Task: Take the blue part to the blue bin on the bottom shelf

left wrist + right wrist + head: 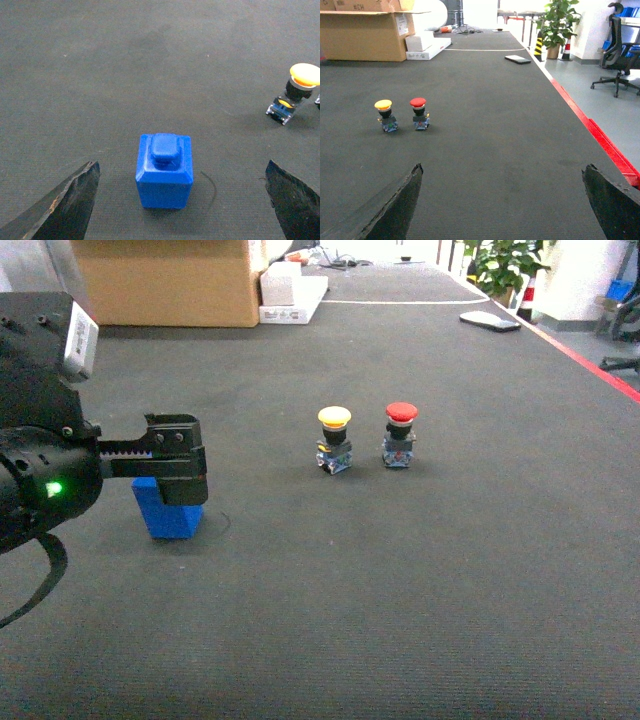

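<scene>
The blue part [168, 515] is a small bright-blue block with a raised round knob on top. It stands upright on the dark mat at the left of the head view. My left gripper [178, 475] hovers over it and hides its top there. In the left wrist view the blue part [165, 175] sits between the spread fingers of the left gripper [181, 167], which is open and touches nothing. My right gripper [503, 167] is open over bare mat with nothing between its fingers. Blue bins show at the top right of the right wrist view and the head view.
A yellow push button [334, 438] and a red push button [399, 433] stand side by side mid-mat. At the far end are a cardboard box [170, 280], white boxes [292, 295] and a flat dark device [490, 320]. A red stripe [590, 360] marks the right edge.
</scene>
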